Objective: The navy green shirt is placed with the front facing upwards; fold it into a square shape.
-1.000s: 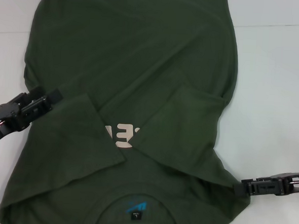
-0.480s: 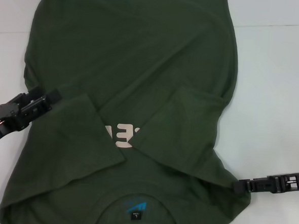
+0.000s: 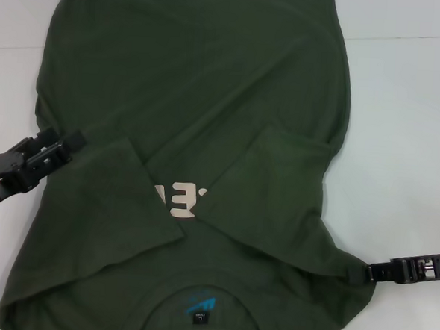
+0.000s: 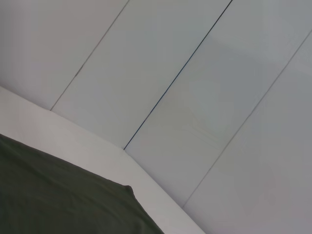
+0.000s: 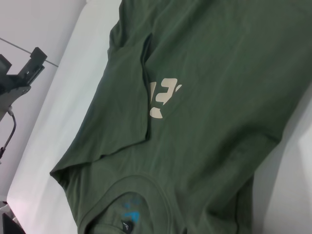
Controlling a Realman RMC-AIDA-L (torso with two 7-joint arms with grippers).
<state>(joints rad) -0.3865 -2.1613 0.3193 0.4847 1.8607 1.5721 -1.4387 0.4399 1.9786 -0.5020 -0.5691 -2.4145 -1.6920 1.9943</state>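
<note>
The shirt (image 3: 199, 134) lies spread on the white table (image 3: 409, 132), collar nearest me, with both sleeves folded in over the chest so that only part of the pale lettering (image 3: 182, 198) shows between them. The blue neck label (image 3: 199, 306) sits just inside the collar. My left tool (image 3: 66, 142) hangs above the shirt's left edge, just beside the folded left sleeve; I cannot tell whether it is clenched or released. My right tool (image 3: 372, 272) touches the cloth at the right shoulder edge, low over the table, and looks pinched together, though the view is too poor to be sure.
</note>
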